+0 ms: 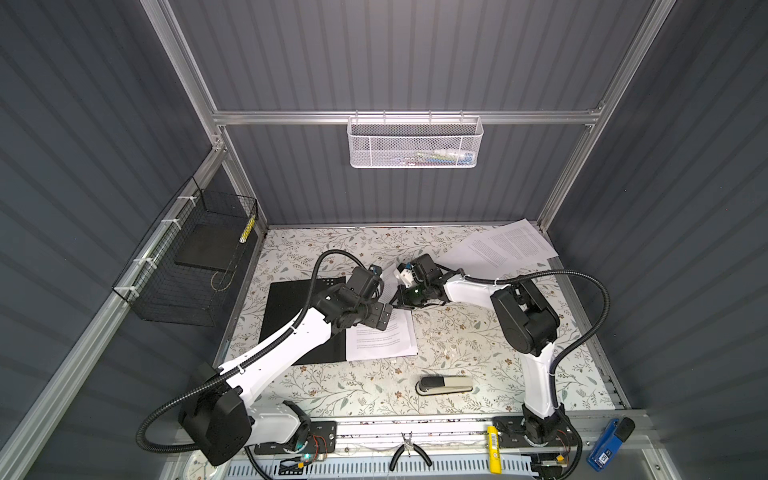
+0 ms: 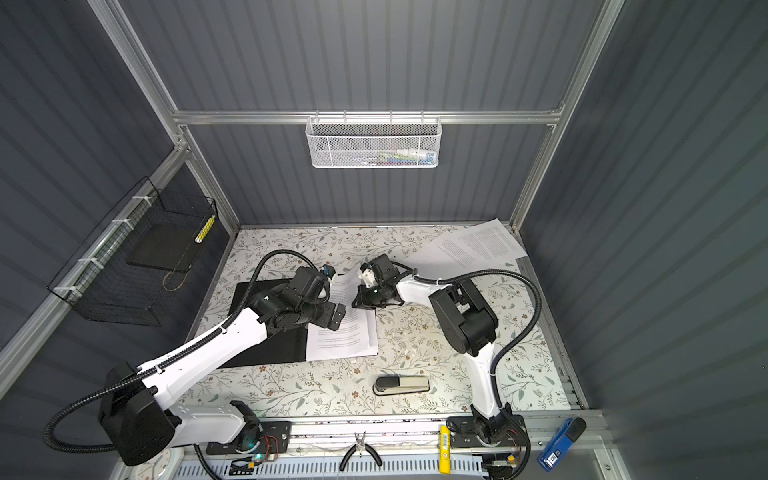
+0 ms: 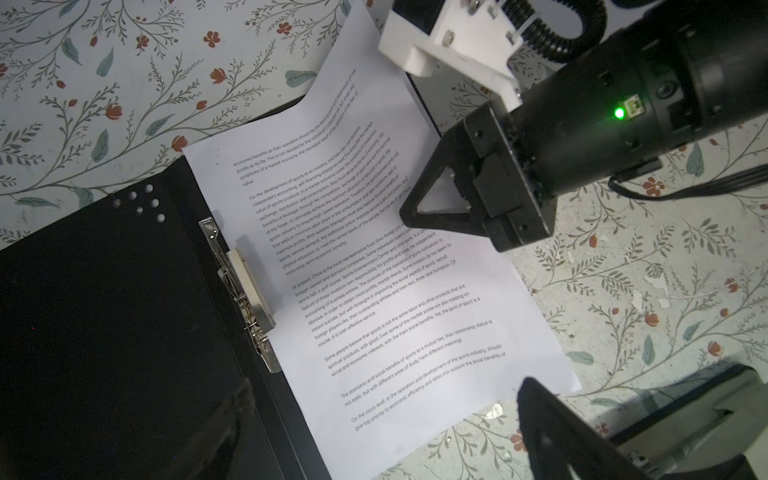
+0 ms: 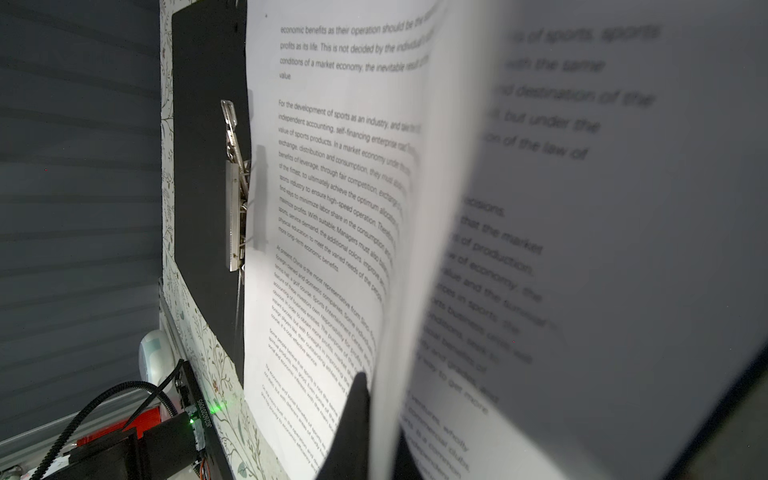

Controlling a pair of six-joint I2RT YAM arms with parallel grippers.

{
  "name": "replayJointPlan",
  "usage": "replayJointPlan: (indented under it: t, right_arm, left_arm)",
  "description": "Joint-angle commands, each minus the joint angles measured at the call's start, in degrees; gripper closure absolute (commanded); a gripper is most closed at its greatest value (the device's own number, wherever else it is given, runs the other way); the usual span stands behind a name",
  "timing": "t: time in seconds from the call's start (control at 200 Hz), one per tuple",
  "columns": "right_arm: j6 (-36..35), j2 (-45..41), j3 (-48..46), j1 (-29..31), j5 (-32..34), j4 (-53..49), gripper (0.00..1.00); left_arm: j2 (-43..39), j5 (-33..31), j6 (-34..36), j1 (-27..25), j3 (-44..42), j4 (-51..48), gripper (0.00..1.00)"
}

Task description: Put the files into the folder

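- The folder (image 1: 282, 324) lies open and flat at centre-left of the table (image 1: 457, 357) in both top views. Its metal clip (image 3: 249, 291) runs along the spine.
- The files (image 1: 386, 345) already delivered rest on the folder's right-hand half, with their long axis parallel to the spine.
- The top sheet (image 3: 374, 266) lies flat near the clip. Its edge away from the spine curls up off the pile.
- The right end effector (image 1: 397, 300) is clenched on that raised edge. The right wrist view shows the paper running between its fingers.
- The left end effector (image 1: 384, 318) is released, jaws spread wide and holding nothing. It hovers over the pile and is the nearer one to the spine.
- More loose sheets (image 1: 503, 245) lie at the table's upper right, well apart from the folder.
- Judgement: the spine lies to the lower left of the right end effector in the top views. The held edge must come down across the sheet's long axis to settle flat.
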Motion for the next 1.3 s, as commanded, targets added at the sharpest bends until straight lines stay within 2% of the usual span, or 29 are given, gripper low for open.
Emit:
replayJointPlan:
  t: [0.0, 0.295, 0.435, 0.64, 0.72, 0.725, 0.735, 0.74, 0.76, 0.84, 0.951, 1.046, 1.296]
  right_arm:
    - [-0.33, -0.1, 1.02, 0.36, -0.72, -0.01, 0.86]
    - [-0.49, -1.08, 0.7, 0.37, 0.39, -0.46, 0.72]
    - [-1.16, -2.96, -0.32, 0.4, 2.41, -1.03, 0.61]
    - [-3.25, -6.95, -1.75, -0.45, 9.94, -5.84, 0.44]
    - [-3.15, -9.47, -3.23, -2.03, 14.87, -8.06, 0.3]
    - [-3.15, -9.66, -3.37, -2.21, 15.65, -8.14, 0.26]
    - [-3.08, -10.03, -3.63, -2.46, 16.65, -8.42, 0.09]
    - [-3.07, -10.16, -3.79, -2.65, 17.02, -8.45, 0.05]
    - [-2.95, -10.77, -4.34, -3.34, 18.4, -8.94, 0.01]
    - [-1.22, -12.57, -5.58, -7.3, 22.73, -11.14, 0.01]
    - [1.0, -12.97, -6.06, -14.04, 23.31, -12.27, 0.01]
    - [1.23, -12.68, -5.25, -17.52, 24.2, -11.56, 0.01]
    - [2.24, -2.41, 7.84, -22.75, 23.84, -17.57, 0.01]
  left_arm:
    - [0.52, 0.99, -0.45, 0.39, 1.85, -1.02, 0.0]
    - [0.61, 1.14, -0.41, 0.39, 1.85, -1.0, 0.0]
    - [0.48, 1.18, -0.27, 0.41, 1.85, -1.03, 0.0]
    - [-0.04, 1.28, -0.29, 0.39, 1.72, -0.99, 0.0]
    - [-0.3, 1.26, -0.29, 0.39, 1.63, -0.95, 0.0]
    - [-0.31, 1.3, -0.23, 0.44, 1.61, -0.93, 0.0]
    - [-0.38, 1.26, -0.24, 0.4, 1.59, -0.91, 0.0]
    - [-0.39, 1.26, -0.25, 0.4, 1.59, -0.91, 0.0]
    - [-0.4, 1.29, -0.19, 0.4, 1.59, -0.93, 0.0]
    - [-0.58, 1.37, -0.19, 0.39, 1.62, -0.87, 0.0]
    - [-0.68, 1.78, -0.21, 0.39, 1.6, -0.73, 0.0]
    - [-0.74, 2.0, -0.14, 0.39, 1.59, -0.66, 0.0]
    - [-0.84, 1.96, -0.01, 0.42, 1.5, -0.56, 0.0]
